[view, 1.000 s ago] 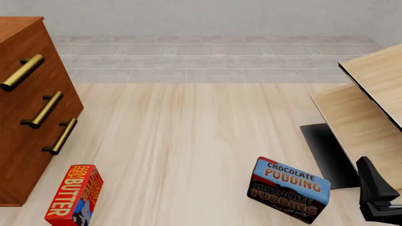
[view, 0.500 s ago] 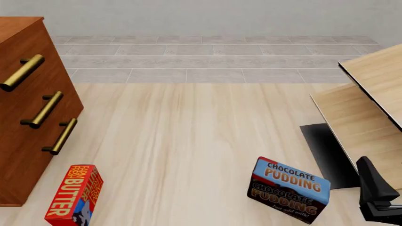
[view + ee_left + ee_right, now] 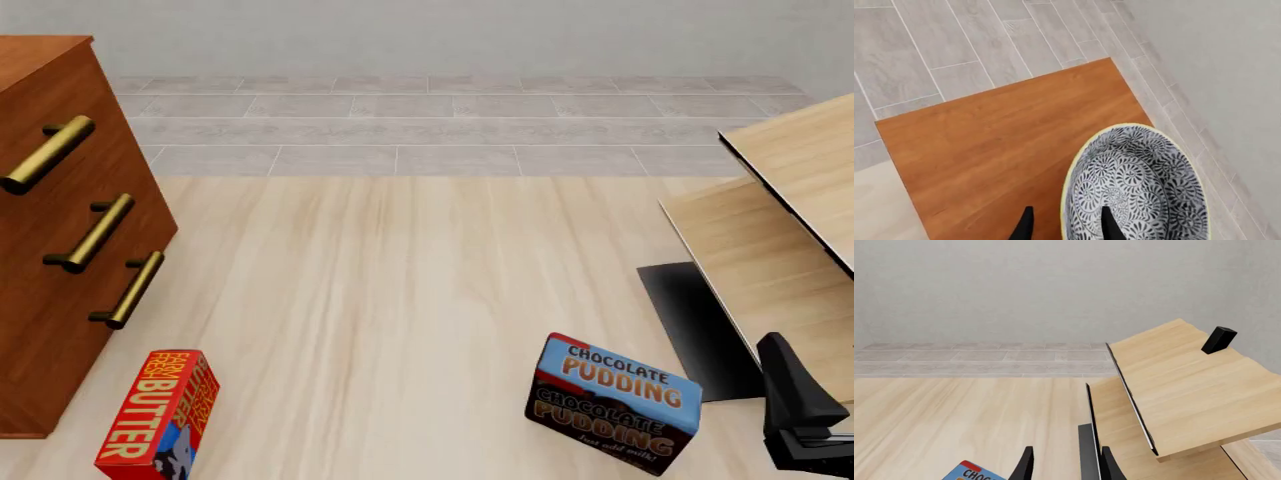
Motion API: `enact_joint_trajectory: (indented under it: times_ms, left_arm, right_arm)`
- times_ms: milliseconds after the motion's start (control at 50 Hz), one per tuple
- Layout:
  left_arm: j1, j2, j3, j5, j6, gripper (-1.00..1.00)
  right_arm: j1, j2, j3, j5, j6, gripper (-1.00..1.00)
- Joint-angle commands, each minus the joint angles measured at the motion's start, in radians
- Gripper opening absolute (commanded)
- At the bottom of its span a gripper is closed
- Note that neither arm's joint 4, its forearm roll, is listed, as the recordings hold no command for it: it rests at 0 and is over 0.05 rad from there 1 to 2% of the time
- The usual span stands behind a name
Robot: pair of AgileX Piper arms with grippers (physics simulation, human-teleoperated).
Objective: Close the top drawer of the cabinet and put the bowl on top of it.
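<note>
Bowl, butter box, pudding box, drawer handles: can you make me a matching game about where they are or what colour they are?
Things:
1. bowl
2. butter box
3. pudding box
4. drawer handles

Matches:
A. brass-coloured bars
B. red, near the cabinet
C. over the cabinet's top, left hand at its rim
D. blue and brown, near the right arm

Pairs: 1-C, 2-B, 3-D, 4-A

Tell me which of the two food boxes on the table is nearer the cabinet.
The red butter box, standing just beside the cabinet; the blue chocolate pudding box sits far toward the right arm's side.
</note>
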Motion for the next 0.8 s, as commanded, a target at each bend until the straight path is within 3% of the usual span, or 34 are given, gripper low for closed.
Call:
enact_joint_trajectory:
  times_ms: [20,100,120,140,160,220,320,500,620,680,780,800]
  left_arm:
    - [0.001,-0.014,0.024,-0.018,0.005,1.0]
    - [0.0,-0.028,0.019,-0.018,0.005,1.0]
    - [0.0,-0.031,0.0,-0.002,0.005,1.0]
    - [-0.001,-0.018,-0.088,0.07,0.006,1.0]
    - [-0.002,-0.037,-0.029,0.027,0.005,1.0]
    - [-0.004,-0.057,0.008,-0.001,0.008,1.0]
    - [0.002,-0.072,-0.023,0.033,0.035,1.0]
    - [-0.018,-0.112,-0.057,0.085,0.017,1.0]
    - [-0.022,-0.148,-0.032,0.083,0.022,1.0]
    - [-0.027,-0.149,-0.093,0.138,0.021,1.0]
    - [-0.035,-0.191,-0.055,0.133,0.023,1.0]
    - [-0.036,-0.189,-0.1,0.169,0.023,1.0]
  right_arm:
    - [0.001,0.0,0.0,0.0,0.0,1.0]
    - [0.001,0.0,0.0,0.0,0.0,1.0]
    - [0.001,0.0,0.0,-0.001,0.0,1.0]
    - [0.001,0.0,0.0,-0.001,0.0,1.0]
    - [0.001,0.0,0.0,-0.001,0.0,1.0]
    - [0.001,0.0,0.0,0.0,0.0,1.0]
    - [0.001,0.0,0.0,0.0,0.0,1.0]
    - [0.001,0.0,0.0,0.0,0.0,1.0]
    - [0.001,0.0,0.0,-0.001,0.0,1.0]
    - [0.001,0.0,0.0,-0.001,0.0,1.0]
    - [0.001,0.0,0.0,-0.001,0.0,1.0]
    - [0.001,0.0,0.0,0.0,0.0,1.0]
